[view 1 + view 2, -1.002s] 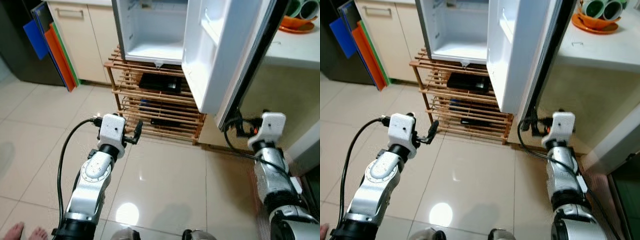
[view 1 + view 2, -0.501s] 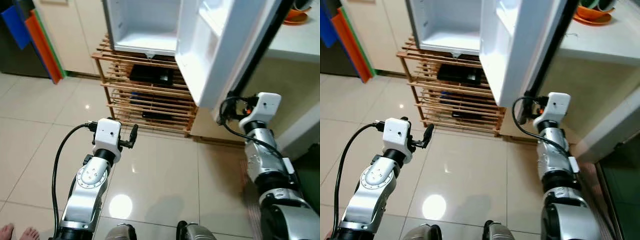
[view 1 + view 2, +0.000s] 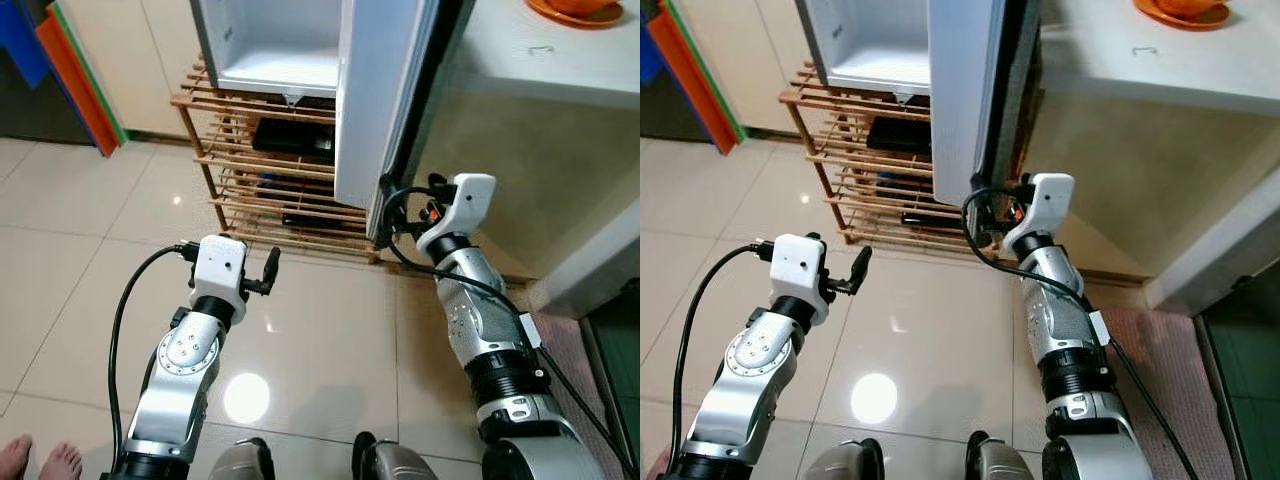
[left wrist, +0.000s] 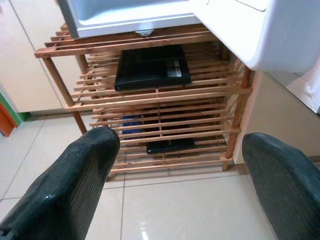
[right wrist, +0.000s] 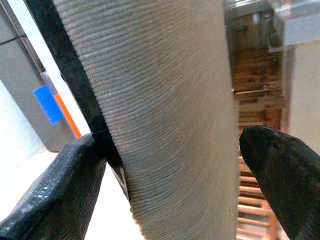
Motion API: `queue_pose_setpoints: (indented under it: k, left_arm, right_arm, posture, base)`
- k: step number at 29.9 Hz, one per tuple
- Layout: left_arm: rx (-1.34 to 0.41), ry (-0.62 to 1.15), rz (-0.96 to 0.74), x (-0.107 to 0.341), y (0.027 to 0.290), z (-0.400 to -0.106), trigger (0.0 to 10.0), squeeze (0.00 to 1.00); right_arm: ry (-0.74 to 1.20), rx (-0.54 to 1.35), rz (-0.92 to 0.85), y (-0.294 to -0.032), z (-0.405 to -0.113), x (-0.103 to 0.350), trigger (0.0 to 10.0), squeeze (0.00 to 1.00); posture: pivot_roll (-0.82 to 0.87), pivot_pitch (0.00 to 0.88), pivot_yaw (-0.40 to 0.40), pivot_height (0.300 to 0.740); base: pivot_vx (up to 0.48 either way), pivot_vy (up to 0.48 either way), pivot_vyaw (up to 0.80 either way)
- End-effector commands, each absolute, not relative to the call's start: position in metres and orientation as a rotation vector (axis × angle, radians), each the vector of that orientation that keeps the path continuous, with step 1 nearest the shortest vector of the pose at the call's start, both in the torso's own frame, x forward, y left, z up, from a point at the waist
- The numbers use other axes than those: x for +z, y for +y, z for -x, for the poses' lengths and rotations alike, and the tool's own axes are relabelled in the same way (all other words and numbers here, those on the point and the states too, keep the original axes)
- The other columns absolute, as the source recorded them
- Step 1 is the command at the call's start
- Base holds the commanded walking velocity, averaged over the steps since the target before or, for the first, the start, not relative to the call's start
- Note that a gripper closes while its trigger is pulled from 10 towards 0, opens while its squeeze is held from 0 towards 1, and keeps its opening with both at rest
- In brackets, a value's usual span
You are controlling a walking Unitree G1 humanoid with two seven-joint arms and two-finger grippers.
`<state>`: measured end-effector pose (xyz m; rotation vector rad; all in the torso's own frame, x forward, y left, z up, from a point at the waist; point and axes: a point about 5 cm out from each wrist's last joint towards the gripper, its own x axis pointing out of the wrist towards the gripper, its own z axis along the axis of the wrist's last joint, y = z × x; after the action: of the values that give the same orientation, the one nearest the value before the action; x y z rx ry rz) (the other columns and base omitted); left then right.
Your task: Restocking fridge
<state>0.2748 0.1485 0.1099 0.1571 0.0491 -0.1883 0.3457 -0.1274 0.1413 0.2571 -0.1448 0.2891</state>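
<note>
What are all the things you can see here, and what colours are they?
Fridge: one, white inside, on the rack.
Fridge door: one, white, open.
Wooden rack: one, light brown, under the fridge.
Flat black boxes: two, on the rack's shelves.
Orange dish: one, on the white counter.
Boards: orange, blue and green, leaning at the robot's left.
Bare feet: a person's, on the floor.
Left gripper: black, open, over the floor.
Right gripper: black, straddling the door's edge.

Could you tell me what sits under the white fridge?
The fridge stands on a slatted wooden rack. A flat black item lies on its upper shelf, another dark item lower down, and something blue between, mostly covered by slats.
</note>
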Motion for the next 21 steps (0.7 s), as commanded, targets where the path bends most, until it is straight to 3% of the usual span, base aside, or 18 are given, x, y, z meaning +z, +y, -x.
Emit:
queue_pose_setpoints:
  k: [1,8,17,21]
  left_arm:
    - [-0.197,0.049,-0.167,0.111,0.148,-0.276,10.0,0.0]
    - [-0.195,0.054,-0.172,0.11,0.15,-0.276,10.0,0.0]
    - [-0.189,0.051,-0.175,0.111,0.151,-0.277,10.0,0.0]
    - [-0.189,0.049,-0.176,0.111,0.152,-0.279,10.0,0.0]
  right_arm:
    - [-0.259,0.358,-0.312,-0.117,-0.343,0.172,10.0,0.0]
    - [-0.248,0.565,-0.379,-0.073,-0.321,0.186,10.0,0.0]
    - [-0.208,0.504,-0.364,-0.08,-0.32,0.178,10.0,0.0]
    - [-0.211,0.553,-0.438,-0.069,-0.314,0.186,10.0,0.0]
  posture:
    - [0.08,0.137,-0.027,0.74]
    - [0.09,0.13,-0.033,0.74]
    - [0.09,0.12,-0.032,0.74]
    - [0.09,0.118,-0.032,0.74]
  base:
    - [0.0,0.0,0.0]
    - [0.0,0.0,0.0]
    - [0.0,0.0,0.0]
    - [0.0,0.0,0.0]
